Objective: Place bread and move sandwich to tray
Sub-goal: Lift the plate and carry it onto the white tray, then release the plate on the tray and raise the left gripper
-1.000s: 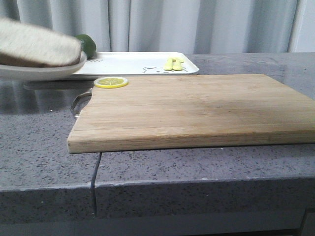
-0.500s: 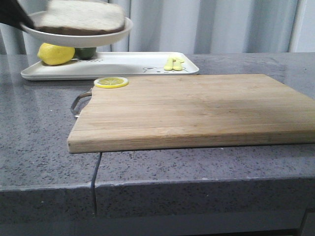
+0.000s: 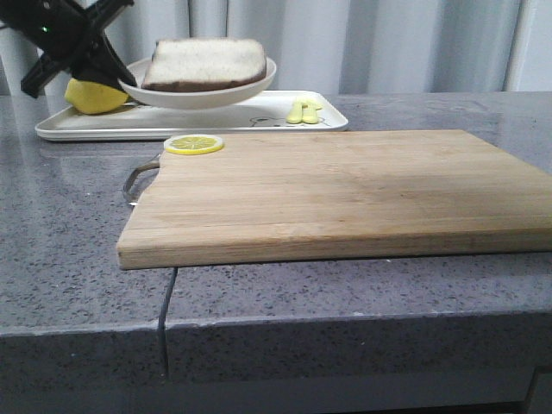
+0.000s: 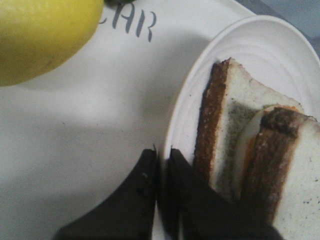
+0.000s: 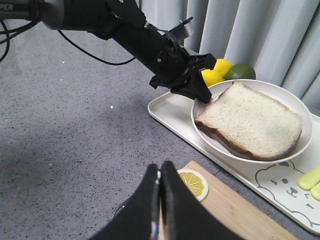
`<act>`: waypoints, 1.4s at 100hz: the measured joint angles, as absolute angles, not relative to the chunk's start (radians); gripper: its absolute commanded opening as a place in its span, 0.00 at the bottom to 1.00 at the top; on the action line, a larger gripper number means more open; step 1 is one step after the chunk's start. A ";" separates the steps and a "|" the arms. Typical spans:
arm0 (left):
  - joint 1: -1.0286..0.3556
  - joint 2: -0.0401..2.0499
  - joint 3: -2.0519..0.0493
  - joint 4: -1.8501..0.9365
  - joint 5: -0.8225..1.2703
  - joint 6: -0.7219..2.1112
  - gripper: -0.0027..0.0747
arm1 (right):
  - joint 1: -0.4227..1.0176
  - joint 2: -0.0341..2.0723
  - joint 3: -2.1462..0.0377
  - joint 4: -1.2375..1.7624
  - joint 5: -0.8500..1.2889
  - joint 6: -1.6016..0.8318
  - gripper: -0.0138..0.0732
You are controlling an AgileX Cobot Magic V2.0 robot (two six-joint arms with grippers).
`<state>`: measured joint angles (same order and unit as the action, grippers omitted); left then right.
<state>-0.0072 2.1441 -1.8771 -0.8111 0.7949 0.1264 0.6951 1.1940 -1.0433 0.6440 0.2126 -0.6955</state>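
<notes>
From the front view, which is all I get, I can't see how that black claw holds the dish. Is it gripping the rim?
Observer: Yes. The left gripper is shut on the dish rim, one finger inside and one outside.
Operator: Any filling in there?
Observer: The sandwich has an egg between its slices, with an orange edge.
Operator: Where is the other arm?
Observer: The right gripper is shut and empty, above the lemon slice at the board corner.

Lemon [image 3: 95,97] half hidden behind left claw [image 3: 116,76], cutting board [image 3: 345,194] cropped right
</notes>
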 measured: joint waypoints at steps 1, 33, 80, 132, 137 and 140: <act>-0.007 2.146 -1.877 -0.811 0.795 0.126 0.01 | 0.695 1.194 -1.043 0.644 0.213 -0.695 0.08; -0.007 2.183 -1.880 -0.811 0.754 0.126 0.03 | 0.695 1.194 -1.043 0.644 0.224 -0.695 0.08; 0.008 2.170 -1.891 -0.813 0.755 0.126 0.27 | 0.695 1.163 -1.037 0.633 0.238 -0.695 0.08; 0.020 1.857 -1.883 -0.682 0.812 0.192 0.01 | 0.695 0.808 -0.762 0.509 0.166 -0.695 0.08; 0.016 1.813 -1.869 -0.682 0.810 0.202 0.01 | 0.695 0.759 -0.726 0.509 0.166 -0.695 0.08; 0.014 1.787 -1.855 -0.681 0.810 0.206 0.01 | 0.695 0.733 -0.706 0.509 0.166 -0.695 0.08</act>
